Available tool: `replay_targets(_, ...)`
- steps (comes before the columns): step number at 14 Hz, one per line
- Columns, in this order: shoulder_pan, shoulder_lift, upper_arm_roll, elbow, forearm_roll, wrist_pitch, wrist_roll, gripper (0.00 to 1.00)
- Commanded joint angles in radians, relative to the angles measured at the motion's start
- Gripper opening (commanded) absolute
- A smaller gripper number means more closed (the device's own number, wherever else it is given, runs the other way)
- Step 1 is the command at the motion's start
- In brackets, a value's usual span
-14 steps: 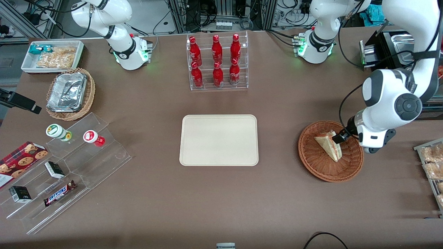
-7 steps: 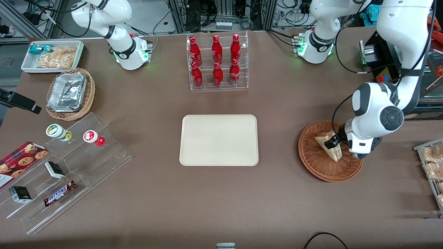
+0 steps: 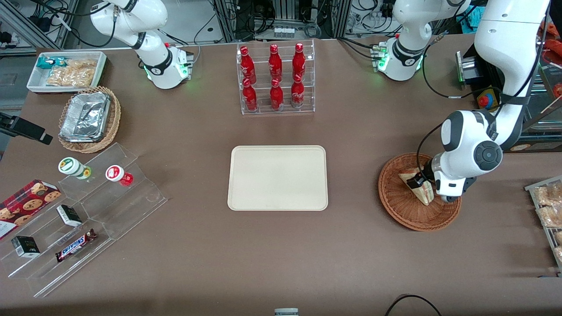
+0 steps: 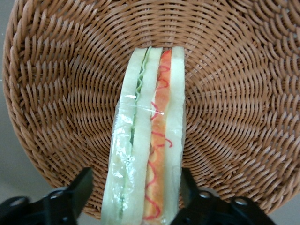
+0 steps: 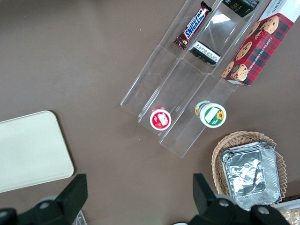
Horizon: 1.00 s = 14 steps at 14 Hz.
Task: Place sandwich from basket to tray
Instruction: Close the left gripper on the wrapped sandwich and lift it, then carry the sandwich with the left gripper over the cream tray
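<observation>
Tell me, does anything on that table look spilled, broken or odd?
Nothing stands out. The sandwich stands on edge in the basket, wrapper intact, with the gripper open around it. The tray lies flat and square.

Beige tray corner showed on the brown table. Clear acrylic stand held a Snickers bar, a red-lidded jar and a green-lidded jar; cookie box lay on it too. Foil container sat in a tan wicker basket.
</observation>
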State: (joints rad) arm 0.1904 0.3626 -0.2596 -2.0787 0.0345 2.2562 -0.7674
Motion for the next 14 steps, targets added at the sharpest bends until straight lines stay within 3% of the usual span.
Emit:
replay_targets(1,-0.005,-0.027,-0.007,0.003,-0.001,0.006,-0.001,0.16)
replay_targets(6,-0.084,-0.042,-0.012,0.101,-0.001,-0.05,-0.004,0.15)
replay_targets(10,-0.282,-0.016,-0.01,0.27,-0.001,-0.2,-0.003,0.15)
replay_targets(14,-0.529,0.1,-0.015,0.394,-0.001,-0.211,0.051,0.16)
